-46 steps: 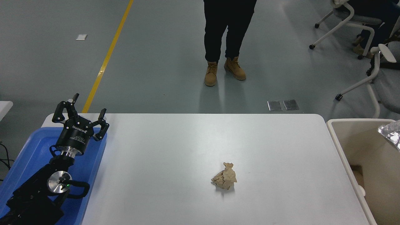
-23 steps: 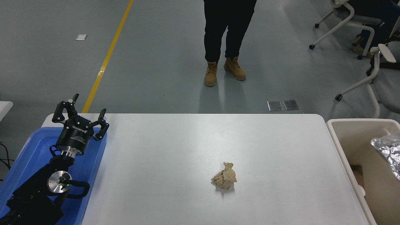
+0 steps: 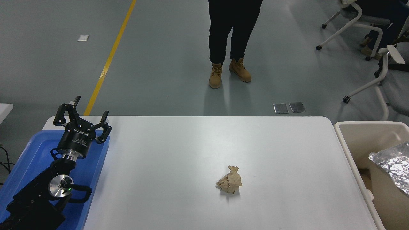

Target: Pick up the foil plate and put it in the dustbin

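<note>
The crinkled, shiny silver foil plate (image 3: 392, 166) is in the air over the large cream plastic dustbin (image 3: 348, 140), cut off by the picture's right edge, its wrinkled surface above the bin's thick rounded rim and seen against the pale inner wall. The right gripper is out of view, so nothing shows of whether it grips the foil. The dustbin stands just beside the right end of the white bench (image 3: 198, 150), well apart from the left gripper (image 3: 83, 117), which is on the opposite side of the bench. That black left gripper is at the lower left with its fingers (image 3: 105, 115) spread apart and pinching nothing, pointing away from the camera over the far corner of a shallow blue plastic tray (image 3: 35, 150) that sits on the bench's left end beneath the arm. To the right of the left gripper and nearer the camera, a small crumpled tan paper wad (image 3: 230, 181) sits alone on the bench, between the gripper and the dustbin. Beyond the bench's far edge, a person (image 3: 230, 35) in dark trousers and tan boots stands on the grey floor.
</note>
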### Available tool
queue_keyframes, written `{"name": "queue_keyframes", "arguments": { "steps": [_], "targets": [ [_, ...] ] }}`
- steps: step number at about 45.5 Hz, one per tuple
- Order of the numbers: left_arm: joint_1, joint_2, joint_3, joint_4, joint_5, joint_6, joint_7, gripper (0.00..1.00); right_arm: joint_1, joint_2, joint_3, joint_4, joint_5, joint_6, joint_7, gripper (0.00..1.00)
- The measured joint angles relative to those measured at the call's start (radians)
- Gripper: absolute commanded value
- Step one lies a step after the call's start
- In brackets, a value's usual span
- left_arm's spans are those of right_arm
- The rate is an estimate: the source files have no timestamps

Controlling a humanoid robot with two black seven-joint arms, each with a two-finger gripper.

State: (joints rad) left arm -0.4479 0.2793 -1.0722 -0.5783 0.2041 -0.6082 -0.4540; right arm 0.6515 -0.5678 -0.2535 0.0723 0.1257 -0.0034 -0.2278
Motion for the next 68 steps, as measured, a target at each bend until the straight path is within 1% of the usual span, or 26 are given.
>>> {"name": "queue_keyframes", "arguments": {
  "steps": [7, 14, 26, 32, 39, 54, 68],
  "targets": [
    [0.0, 0.0, 0.0, 0.0, 0.0, -0.001, 0.0, 0.98, 0.13, -0.045, -0.145, 0.102, -0.005, 0.003, 0.003, 1.0],
    [0.0, 0.0, 0.0, 0.0, 0.0, -0.001, 0.0, 0.99, 0.289, -0.059, -0.321, 0.195, -0.007, 0.005, 0.005, 1.0],
    [0.0, 0.0, 0.0, 0.0, 0.0, -0.001, 0.0, 0.98, 0.549, -0.013, -0.529, 0.36, -0.012, 0.036, 0.004, 1.0],
    [0.0, 0.0, 0.0, 0.0, 0.0, -0.001, 0.0, 0.98, 0.689, 0.01, -0.619, 0.494, -0.014, 0.057, 0.004, 1.0],
    [0.0, 0.0, 0.0, 0.0, 0.0, -0.001, 0.002, 0.98, 0.835, 0.028, -0.686, 0.648, -0.027, 0.094, 0.002, 1.0],
    [0.0, 0.0, 0.0, 0.0, 0.0, 0.0, 0.002, 0.98, 1.098, 0.047, -0.757, 0.914, -0.103, 0.185, -0.003, 1.0],
    [0.0, 0.0, 0.0, 0.001, 0.0, 0.001, 0.002, 0.98, 1.327, 0.03, -0.845, 1.195, -0.119, 0.249, -0.006, 1.0]
  ]
}}
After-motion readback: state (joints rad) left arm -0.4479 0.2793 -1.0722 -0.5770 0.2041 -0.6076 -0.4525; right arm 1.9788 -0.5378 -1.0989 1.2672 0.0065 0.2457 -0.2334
